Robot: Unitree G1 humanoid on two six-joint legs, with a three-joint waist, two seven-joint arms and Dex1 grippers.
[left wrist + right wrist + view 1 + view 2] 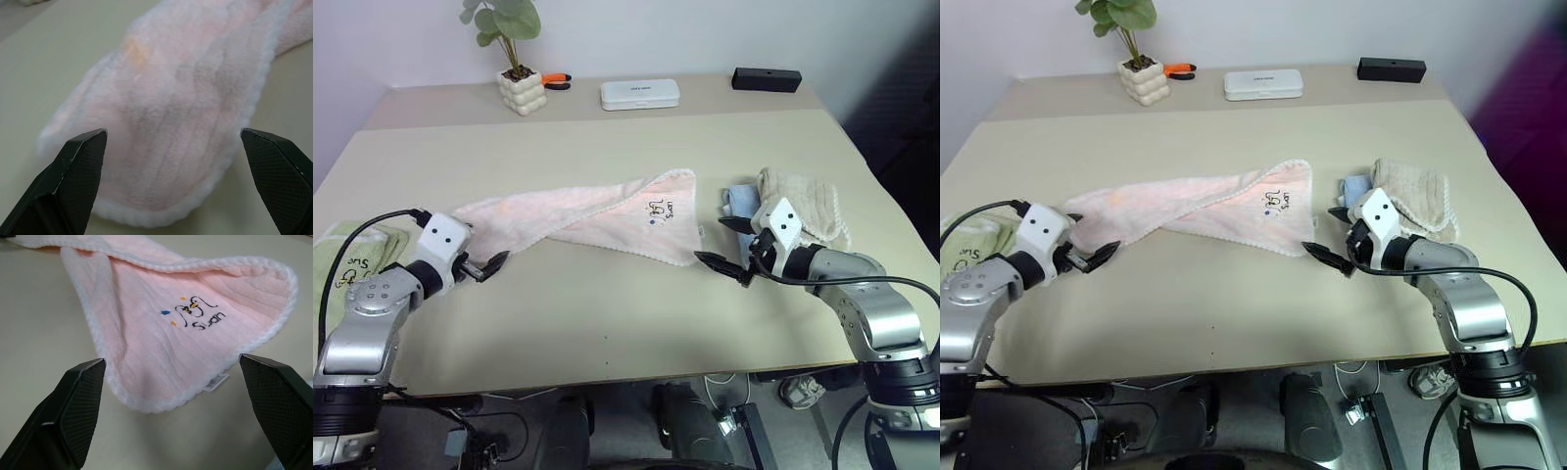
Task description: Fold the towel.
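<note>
1. The two head views look forward and down over the table point(607, 323) from near its front edge (one set slightly beside the other), sharing the whole tabletop.
2. The left wrist view looks low and close along its fingers at the towel point(186, 107), at one end.
3. The right wrist view faces the towel's lettered end, equally near.
</note>
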